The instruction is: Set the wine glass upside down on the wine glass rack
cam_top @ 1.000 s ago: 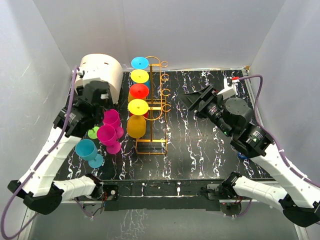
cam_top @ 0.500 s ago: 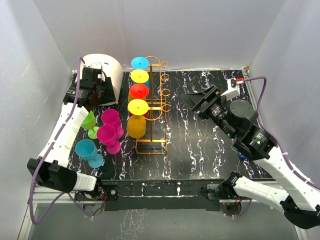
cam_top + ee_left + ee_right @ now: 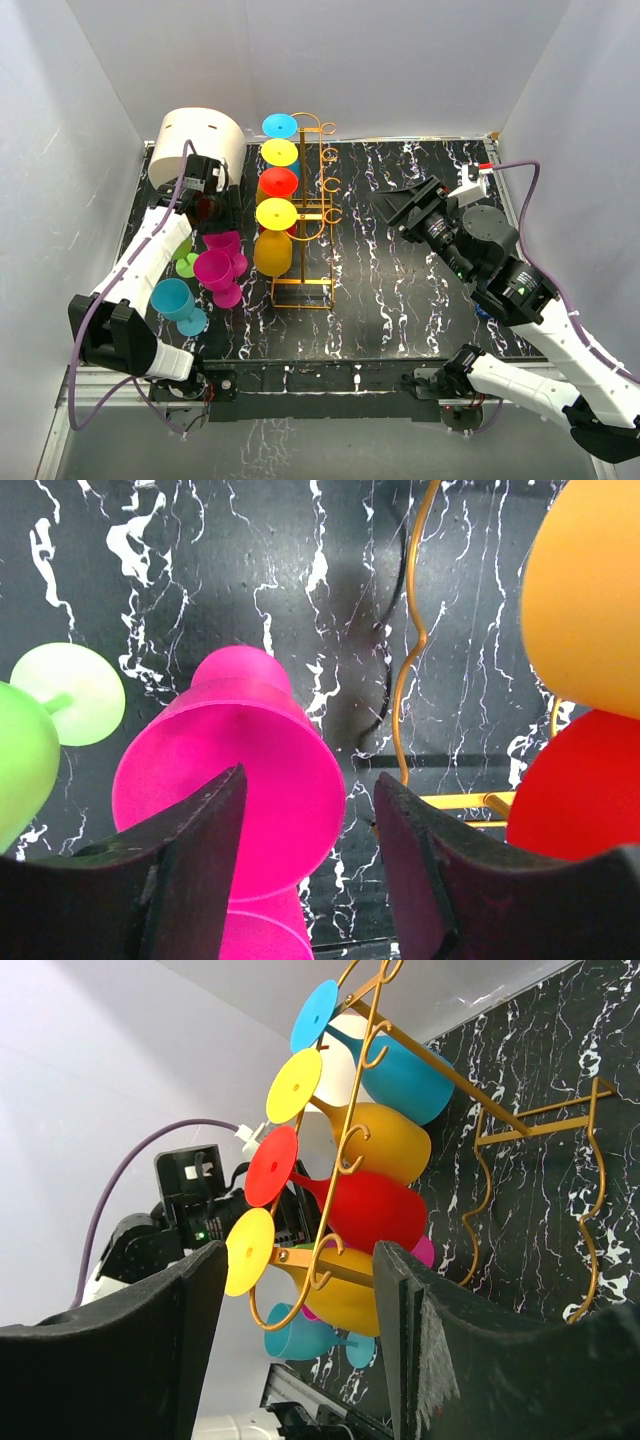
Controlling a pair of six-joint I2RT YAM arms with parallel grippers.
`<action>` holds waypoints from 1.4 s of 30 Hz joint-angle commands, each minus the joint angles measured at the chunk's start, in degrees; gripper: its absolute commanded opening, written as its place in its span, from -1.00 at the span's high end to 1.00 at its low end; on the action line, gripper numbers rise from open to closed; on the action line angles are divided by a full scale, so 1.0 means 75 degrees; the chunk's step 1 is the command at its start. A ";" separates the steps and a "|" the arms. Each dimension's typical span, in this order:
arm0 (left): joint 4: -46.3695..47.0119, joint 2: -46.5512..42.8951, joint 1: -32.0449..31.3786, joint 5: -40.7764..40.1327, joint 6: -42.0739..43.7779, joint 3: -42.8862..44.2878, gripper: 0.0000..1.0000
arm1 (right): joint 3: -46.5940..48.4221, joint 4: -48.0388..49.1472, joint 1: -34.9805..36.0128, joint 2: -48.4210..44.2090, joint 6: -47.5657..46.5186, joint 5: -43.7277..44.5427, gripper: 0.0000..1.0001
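The left claw (image 3: 308, 810) hung half open over a pink wine glass (image 3: 230, 770), one finger over its mouth and the other outside the rim, gripping nothing. That glass stood mouth up on the table, left of the rack (image 3: 300, 283), beside a second pink glass (image 3: 214, 270) and a green one (image 3: 25, 750). It looked like light, stiff, smooth plastic (slippery rather than fragile), so a firm pinch across the lower bowl seemed the safest hold. The right claw (image 3: 402, 205) hovered open and empty.
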 commanded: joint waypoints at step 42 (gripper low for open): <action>-0.1492 -0.0623 0.0013 -0.1785 0.0285 0.3239 1.00 | 0.0284 -0.0294 0.0033 -0.0183 -0.0476 0.0583 -0.16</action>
